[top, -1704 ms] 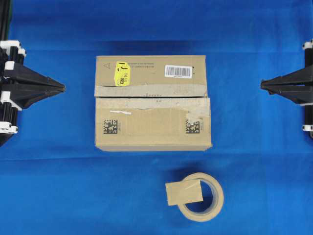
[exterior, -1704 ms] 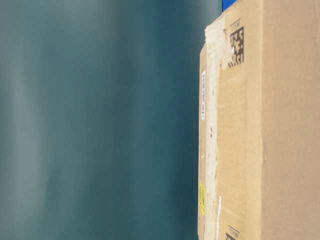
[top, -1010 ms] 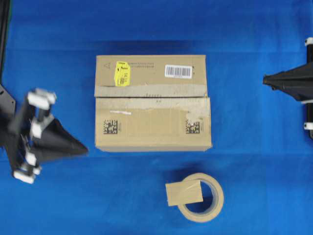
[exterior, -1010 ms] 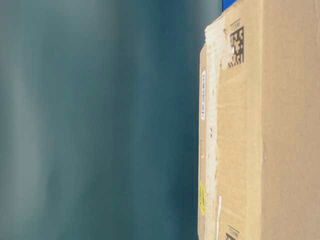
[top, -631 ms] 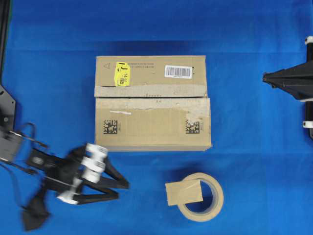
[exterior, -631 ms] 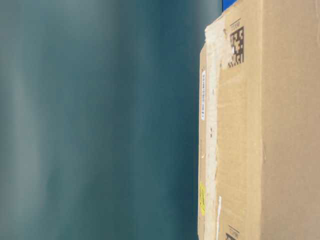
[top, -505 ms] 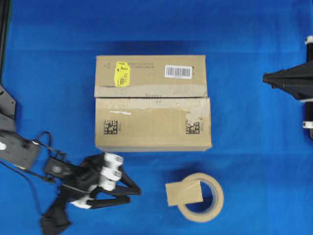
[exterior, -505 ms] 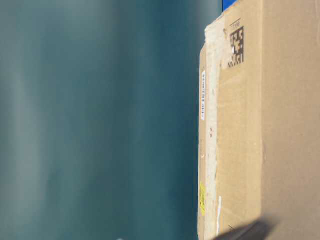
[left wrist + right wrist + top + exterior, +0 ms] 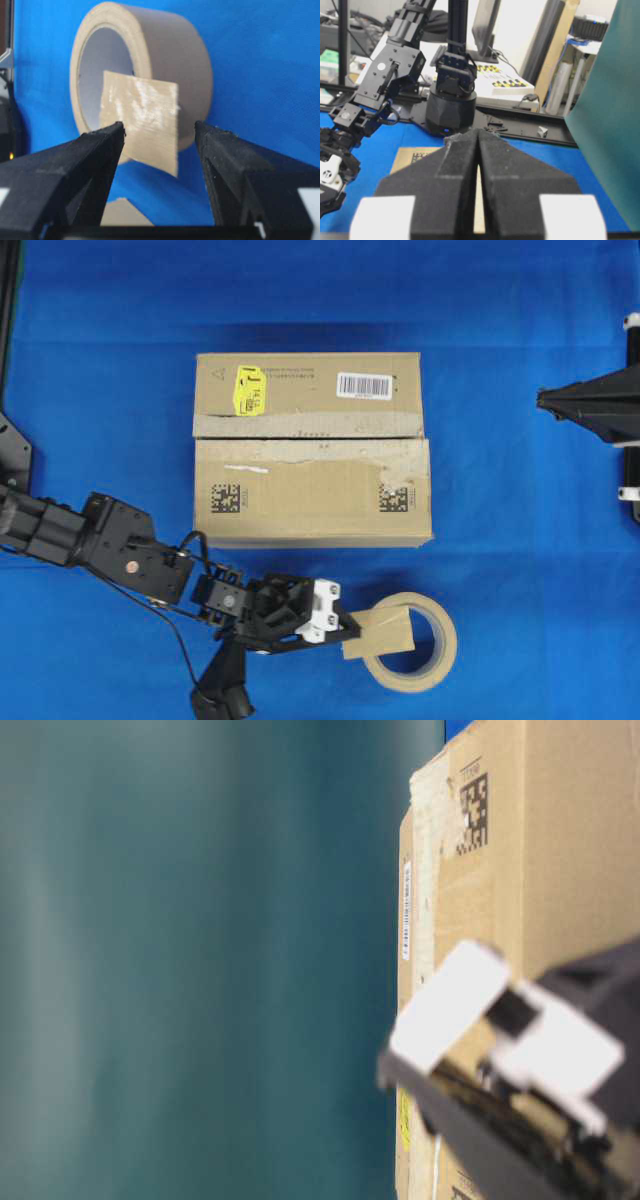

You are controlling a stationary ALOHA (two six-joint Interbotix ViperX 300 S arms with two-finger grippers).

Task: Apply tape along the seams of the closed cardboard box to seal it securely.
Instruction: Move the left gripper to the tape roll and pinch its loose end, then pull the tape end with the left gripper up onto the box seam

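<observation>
The cardboard box (image 9: 310, 450) sits closed in the middle of the blue table, and its seam (image 9: 310, 438) runs left to right between torn grey tape strips. The tape piece (image 9: 380, 632) sticks out flat from the round tape roll (image 9: 448, 640) in front of the box. My left gripper (image 9: 345, 626) is open, with its tips at the piece's left edge. In the left wrist view the piece (image 9: 142, 122) hangs between my open fingers (image 9: 100, 145), untouched. My right gripper (image 9: 541, 400) is shut and empty, far right of the box.
The left arm (image 9: 110, 540) lies across the table's front left. In the table-level view the box (image 9: 540, 850) fills the right side and the blurred left gripper (image 9: 480, 1050) covers its lower part. A teal backdrop stands behind.
My left arm swung from the table's left edge down and rightward to the tape roll, and its gripper is now open at the tape piece. The right arm has stayed still.
</observation>
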